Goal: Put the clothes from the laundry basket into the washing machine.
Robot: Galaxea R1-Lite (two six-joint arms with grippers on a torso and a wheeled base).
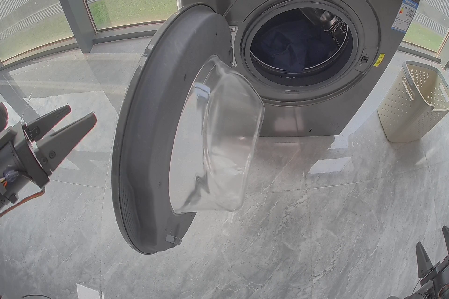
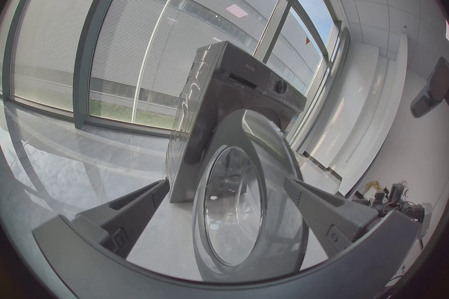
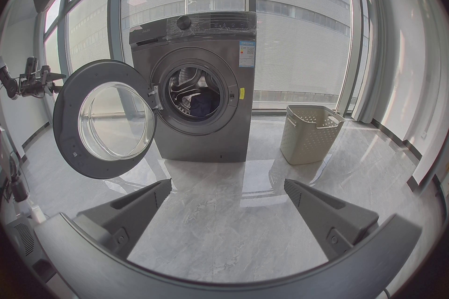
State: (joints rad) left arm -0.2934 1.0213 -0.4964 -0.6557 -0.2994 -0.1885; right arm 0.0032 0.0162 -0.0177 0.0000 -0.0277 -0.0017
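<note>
We are holding our left gripper (image 1: 83, 111) open near the grey washing machine's (image 1: 290, 120) round glass door (image 1: 149, 127). Our right gripper (image 3: 227, 183) is gaping toward dark blue clothes (image 3: 202, 103) inside.

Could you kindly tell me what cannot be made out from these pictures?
- Laundry basket: the head view's right edge cuts it off; in the right wrist view its own wall hides the bottom.
- Dark clothes in the drum: shadowed, so their number is unclear.
- Drum opening in the left wrist view: hidden behind the open door.
</note>
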